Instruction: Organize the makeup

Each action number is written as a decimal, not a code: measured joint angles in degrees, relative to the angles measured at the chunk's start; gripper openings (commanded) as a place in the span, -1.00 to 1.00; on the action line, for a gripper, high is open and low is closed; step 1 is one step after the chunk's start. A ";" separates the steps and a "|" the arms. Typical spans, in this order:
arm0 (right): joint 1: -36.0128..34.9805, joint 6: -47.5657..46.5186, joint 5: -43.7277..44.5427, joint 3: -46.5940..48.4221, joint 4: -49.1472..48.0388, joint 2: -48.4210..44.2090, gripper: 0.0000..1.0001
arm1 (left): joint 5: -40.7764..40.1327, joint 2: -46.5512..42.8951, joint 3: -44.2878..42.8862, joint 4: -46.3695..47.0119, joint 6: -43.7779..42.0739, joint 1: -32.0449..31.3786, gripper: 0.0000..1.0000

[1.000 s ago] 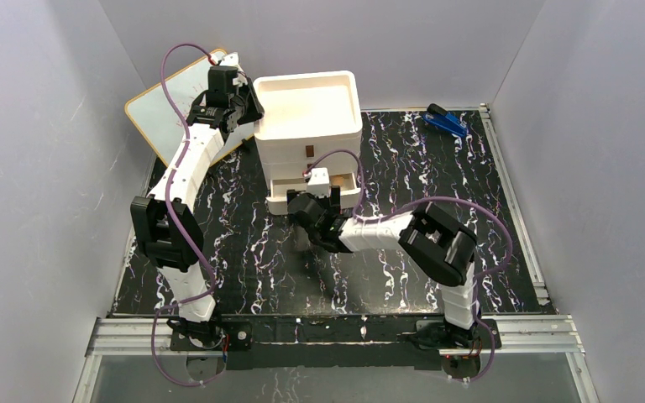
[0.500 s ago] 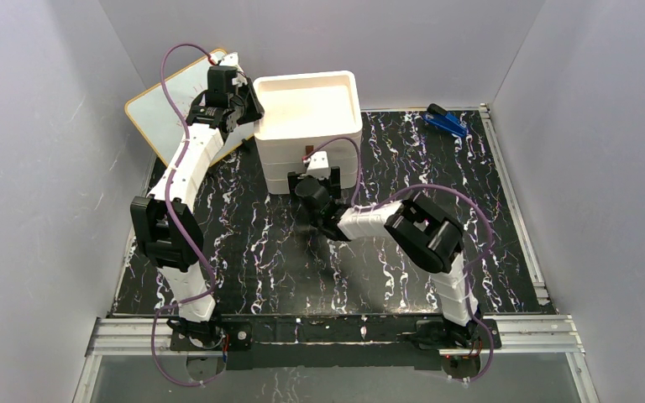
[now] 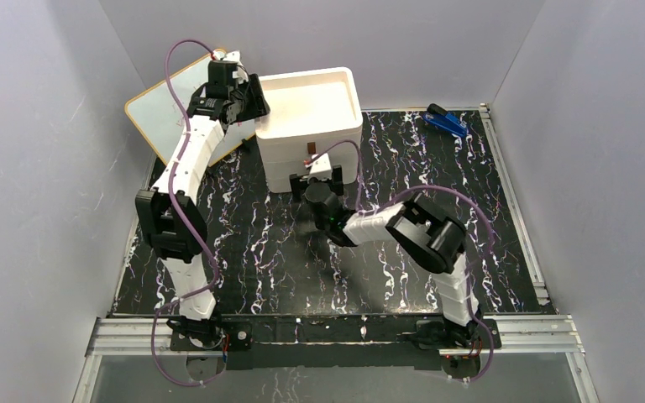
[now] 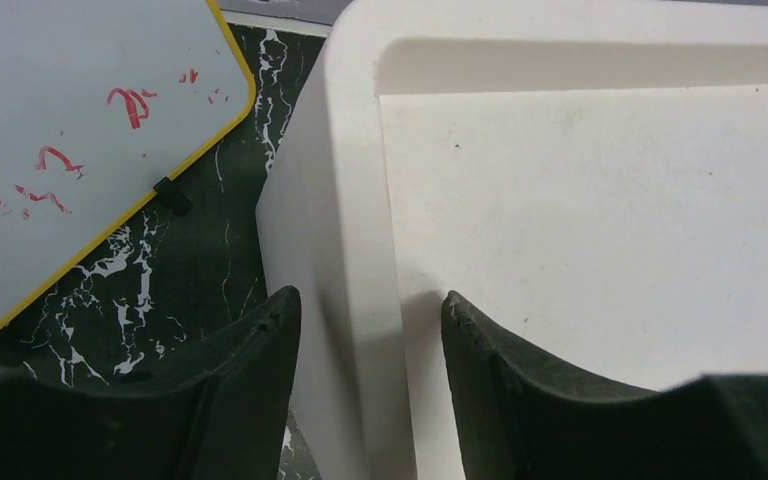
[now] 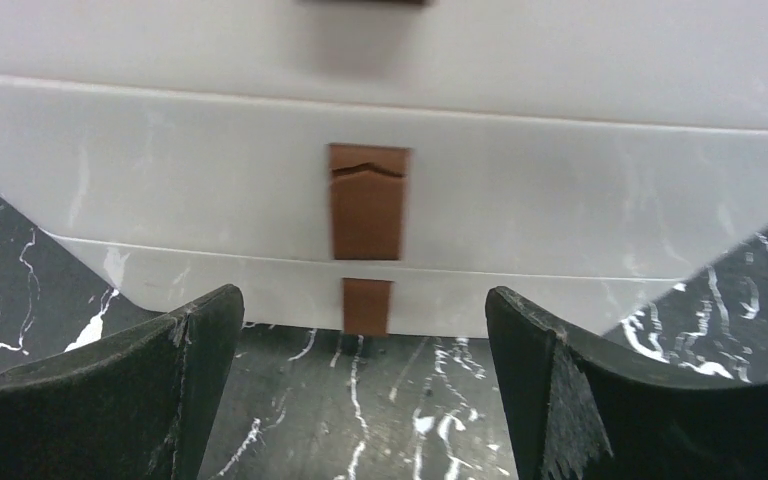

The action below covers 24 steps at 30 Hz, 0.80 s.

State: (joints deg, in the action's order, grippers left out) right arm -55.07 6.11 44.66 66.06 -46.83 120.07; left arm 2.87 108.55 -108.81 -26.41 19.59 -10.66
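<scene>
L gripper (image 4: 368, 300): clamped tight on the L rim of the white drawer box (image 4: 350, 150) a moment ago, now easing off. Jaws part-open, one finger outside the wall, the other inside the top tray (image 4: 580, 220), slim gap showing on the inner side; nothing held. Wrist also nudged slightly toward the back in the top view. Just to its L, yellow-edged whiteboard (image 4: 60, 120) w/ red scribbles, untouched. Top tray: bare in the L wrist view, no makeup in it. On to the box front: bottom drawer (image 5: 560, 285), pulled out a moment ago, now pushed home, flush w/ the drawer above; brown handles (image 5: 367, 200) stacked in line. R gripper (image 5: 362, 295): jaws spread as wide as before, empty, squared up on the lower handle, v. near the drawer face; touching or not, can't tell. Makeup: not visible in any cam, i.e. none in the tray, none in either gripper, none spotted on the table (image 3: 243, 243); prob. already inside the shut drawers, though unconfirmable from here. Meaning for the task: w/ the drawer shut, no more need to brace the box, hence the L release; looks like the closing step, job near done assuming all items stowed. Next, prob.: both arms backing off w/o dragging the box. Far R, back corner: blue clip (image 3: 447, 122), well apart from everything, not part of the job.
</scene>
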 measured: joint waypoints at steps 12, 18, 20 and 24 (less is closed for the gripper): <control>-0.26 6.84 -1.66 -19.19 9.79 -29.62 0.97 | 0.42 8.33 -12.90 -6.32 -0.79 0.15 0.61; -0.55 5.60 -1.92 -22.69 18.91 -44.35 0.97 | -3.52 9.38 -17.73 -11.61 -2.69 0.13 0.97; -0.55 4.68 -2.21 -22.80 21.22 -48.46 0.97 | -4.72 9.09 -18.51 -11.02 -3.87 0.15 0.97; -0.55 3.37 -3.39 -22.80 24.79 -56.17 0.97 | -5.46 6.32 -16.41 -7.23 -6.10 0.15 0.97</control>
State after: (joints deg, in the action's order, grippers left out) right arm -55.61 9.47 41.28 43.27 -22.04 63.90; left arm -2.59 114.87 -125.23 -33.65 13.50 -10.50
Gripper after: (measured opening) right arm 0.985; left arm 0.983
